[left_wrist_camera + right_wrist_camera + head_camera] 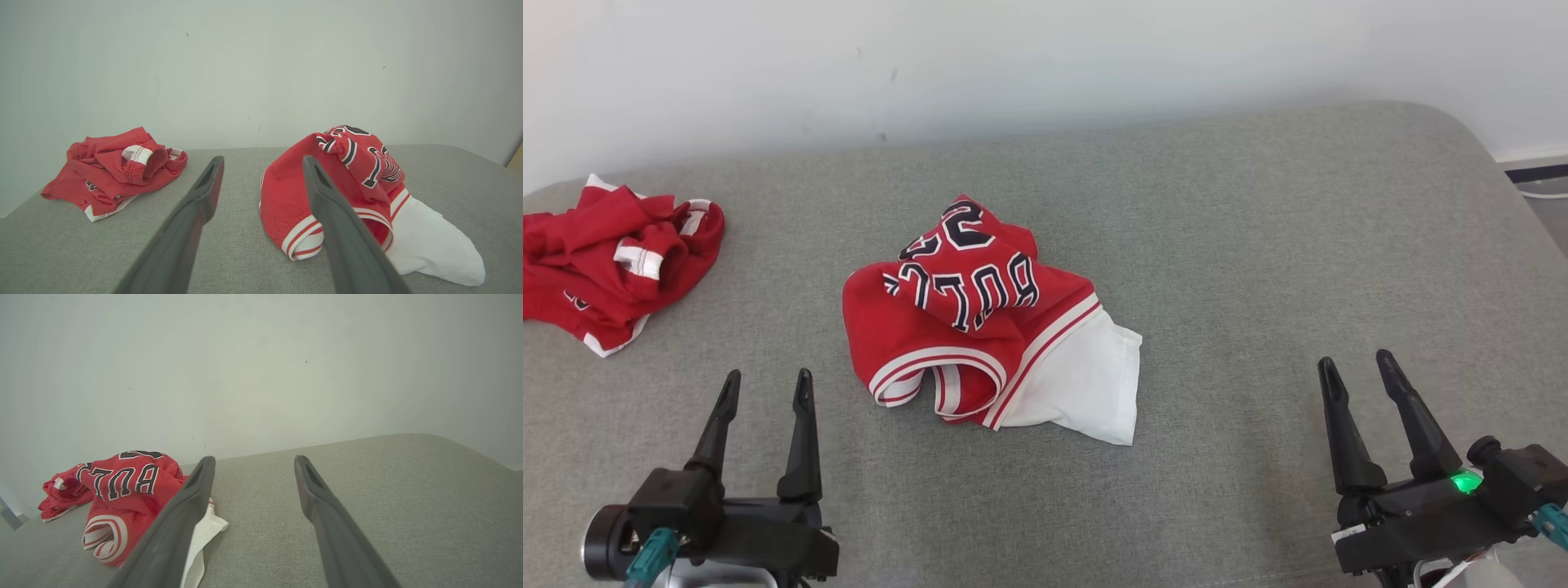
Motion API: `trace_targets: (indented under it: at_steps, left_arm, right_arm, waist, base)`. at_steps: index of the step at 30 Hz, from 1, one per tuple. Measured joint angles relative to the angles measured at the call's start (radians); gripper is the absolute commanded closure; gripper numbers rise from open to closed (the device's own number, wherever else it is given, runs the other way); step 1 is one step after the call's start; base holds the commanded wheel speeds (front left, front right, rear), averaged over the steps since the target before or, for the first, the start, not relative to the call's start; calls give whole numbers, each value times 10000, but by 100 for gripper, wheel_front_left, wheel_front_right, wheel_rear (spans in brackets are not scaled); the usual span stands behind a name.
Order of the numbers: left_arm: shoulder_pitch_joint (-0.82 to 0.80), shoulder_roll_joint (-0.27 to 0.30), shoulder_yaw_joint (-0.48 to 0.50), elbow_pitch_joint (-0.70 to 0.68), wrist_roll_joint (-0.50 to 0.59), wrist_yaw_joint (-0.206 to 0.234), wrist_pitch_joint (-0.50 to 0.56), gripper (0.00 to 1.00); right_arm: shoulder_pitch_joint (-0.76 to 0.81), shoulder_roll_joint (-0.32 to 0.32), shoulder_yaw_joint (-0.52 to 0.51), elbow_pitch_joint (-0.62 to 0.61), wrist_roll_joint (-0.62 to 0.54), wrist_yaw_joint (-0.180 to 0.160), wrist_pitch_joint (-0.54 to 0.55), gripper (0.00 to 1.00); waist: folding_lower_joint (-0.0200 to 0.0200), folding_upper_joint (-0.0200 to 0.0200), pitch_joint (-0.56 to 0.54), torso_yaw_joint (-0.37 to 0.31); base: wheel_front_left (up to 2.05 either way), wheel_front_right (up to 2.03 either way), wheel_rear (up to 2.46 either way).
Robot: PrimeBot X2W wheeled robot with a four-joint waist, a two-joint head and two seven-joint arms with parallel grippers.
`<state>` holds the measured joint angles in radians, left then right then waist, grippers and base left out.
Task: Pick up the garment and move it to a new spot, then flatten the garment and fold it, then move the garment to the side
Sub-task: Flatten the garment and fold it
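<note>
Garment: a red jersey with white-and-red striped trim and a white panel, crumpled in a heap on the grey upholstered surface. It lies beyond the fingertips of both grippers and between them, nearer the left gripper than the right gripper, and touches neither.

Its long axis runs slantwise. The red bulk is on the left gripper's side, and the white panel trails toward the right gripper's side and back toward the robot. The black lettering on top reads upside down from the head, with its number on the far end. Two trimmed openings face the grippers.

From the left wrist, the jersey sits ahead and to the right of the left gripper. From the right wrist, it sits ahead and to the left of the right gripper.

There are two garments. The second red garment is bunched up well out beyond the left gripper, on its outer side.

There are two grippers with two fingers each. Both have their fingers spread apart with nothing between them, low over the surface.
</note>
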<state>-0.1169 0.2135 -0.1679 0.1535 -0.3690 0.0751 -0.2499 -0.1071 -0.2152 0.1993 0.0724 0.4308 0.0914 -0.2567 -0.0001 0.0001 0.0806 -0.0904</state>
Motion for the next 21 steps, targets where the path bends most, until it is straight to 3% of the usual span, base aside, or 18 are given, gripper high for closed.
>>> trace_targets:
  at_steps: [13, 21]
  left_arm:
    - [-120, -282, -176, -309, 56, -142, 0, 0]
    - [-611, -545, -416, -428, 107, -324, -31, 0]
  right_arm:
    - [-376, 443, 662, 1099, 301, 203, 2, 0]
    - [-1010, 905, 1016, 2545, 1126, 280, 539, 0]
  waist:
    - [1, 0, 322, 507]
    - [2, 0, 608, 1073]
  base:
    - [0, 0, 0]
    - [0, 0, 0]
